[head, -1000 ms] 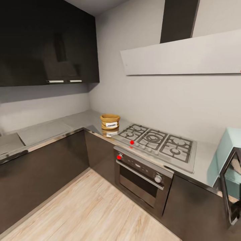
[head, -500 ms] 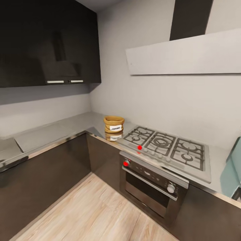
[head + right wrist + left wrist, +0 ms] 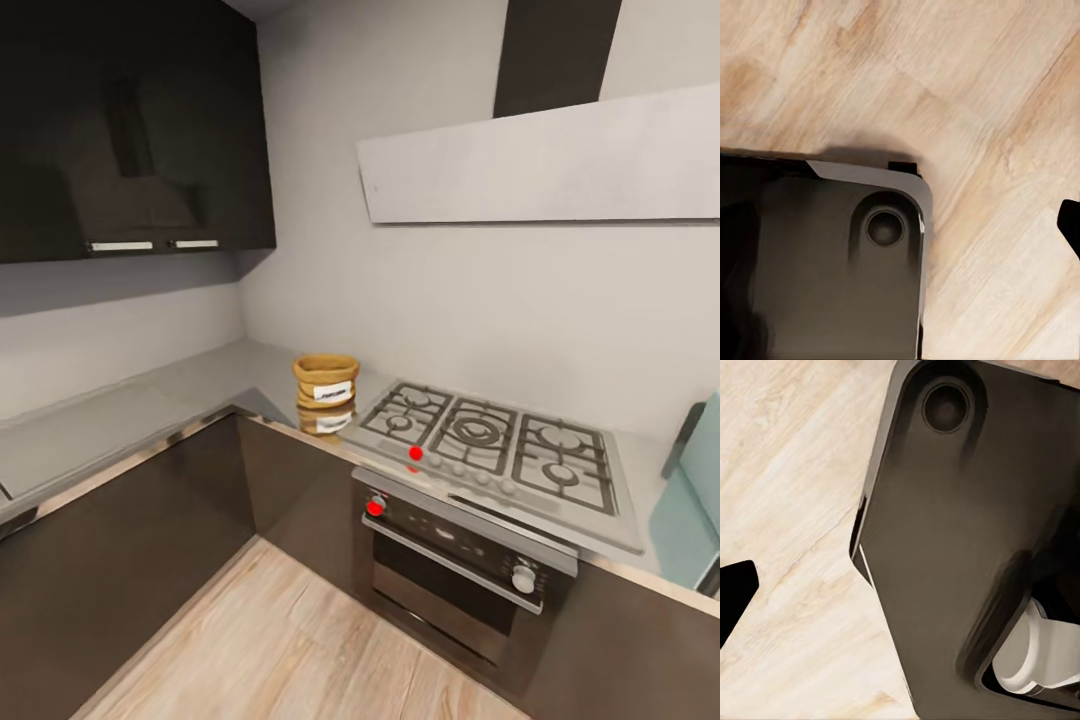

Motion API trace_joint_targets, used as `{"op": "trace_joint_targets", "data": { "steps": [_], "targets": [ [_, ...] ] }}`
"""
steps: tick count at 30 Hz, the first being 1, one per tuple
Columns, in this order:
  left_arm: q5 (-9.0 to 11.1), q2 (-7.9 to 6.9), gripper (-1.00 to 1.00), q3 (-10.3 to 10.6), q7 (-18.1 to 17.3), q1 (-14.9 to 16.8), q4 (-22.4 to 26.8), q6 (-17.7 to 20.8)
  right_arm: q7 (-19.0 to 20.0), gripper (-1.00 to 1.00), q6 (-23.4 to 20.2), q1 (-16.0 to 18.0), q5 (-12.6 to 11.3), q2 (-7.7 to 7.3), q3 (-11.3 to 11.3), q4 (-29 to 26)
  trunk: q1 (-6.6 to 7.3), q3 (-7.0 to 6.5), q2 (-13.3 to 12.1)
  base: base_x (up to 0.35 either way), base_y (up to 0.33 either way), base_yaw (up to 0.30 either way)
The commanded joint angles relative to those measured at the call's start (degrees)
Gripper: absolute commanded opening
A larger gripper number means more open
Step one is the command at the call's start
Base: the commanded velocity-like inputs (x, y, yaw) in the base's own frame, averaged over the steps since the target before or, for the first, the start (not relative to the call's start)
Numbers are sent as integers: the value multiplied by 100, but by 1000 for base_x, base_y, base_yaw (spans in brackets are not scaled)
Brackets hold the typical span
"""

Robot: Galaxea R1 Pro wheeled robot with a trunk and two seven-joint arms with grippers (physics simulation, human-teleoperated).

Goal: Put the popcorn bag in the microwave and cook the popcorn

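Popcorn bag point(image 3: 325, 380) standing upright on the grey worktop point(image 3: 120, 420) near the inner corner, at about 10 o'clock from the gas hob point(image 3: 495, 445), just beside its near-left edge but apart from it. White label facing forward; faint reflection on the slab beneath. Rolled rim open at top; contents too small to tell.

Microwave point(image 3: 695, 490) cut off at the 3 o'clock edge of the head view: a pale mint side panel with a dark strip above it. Door state impossible to tell.

Built-in oven point(image 3: 455, 575) set below the hob, with a white knob at its right end and a red dot at its left. Another red dot on the hob's front rail. Flat white extractor hood point(image 3: 540, 165) on the wall above; dark wall cabinets point(image 3: 120, 130) at 10 o'clock. Light wood floor point(image 3: 290, 650) in front.

Left wrist view: dark base plate point(image 3: 967, 532) of the robot over floorboards, a black tip at the frame edge. Right wrist view: much the same, a dark rounded plate point(image 3: 825, 262) over wood. Left hand and right hand: opening and hold impossible to tell.
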State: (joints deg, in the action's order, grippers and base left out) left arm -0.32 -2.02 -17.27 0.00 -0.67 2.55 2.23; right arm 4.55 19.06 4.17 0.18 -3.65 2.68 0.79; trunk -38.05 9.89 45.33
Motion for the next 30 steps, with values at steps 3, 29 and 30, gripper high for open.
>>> {"op": "trace_joint_targets", "data": {
  "steps": [3,29,30],
  "targets": [
    [-3,6,100,-22,0,-4,17,25,-1,100,26,5,-1,-3,36,9,-3,7,5,155,267,-16],
    [-3,18,100,-14,-2,-4,17,25,-7,100,27,5,-9,-4,23,9,-3,7,5,130,277,-1],
    [-3,18,100,-14,-2,-4,17,26,-8,100,27,5,-9,-4,23,9,-3,7,5,142,278,0]
  ]
}}
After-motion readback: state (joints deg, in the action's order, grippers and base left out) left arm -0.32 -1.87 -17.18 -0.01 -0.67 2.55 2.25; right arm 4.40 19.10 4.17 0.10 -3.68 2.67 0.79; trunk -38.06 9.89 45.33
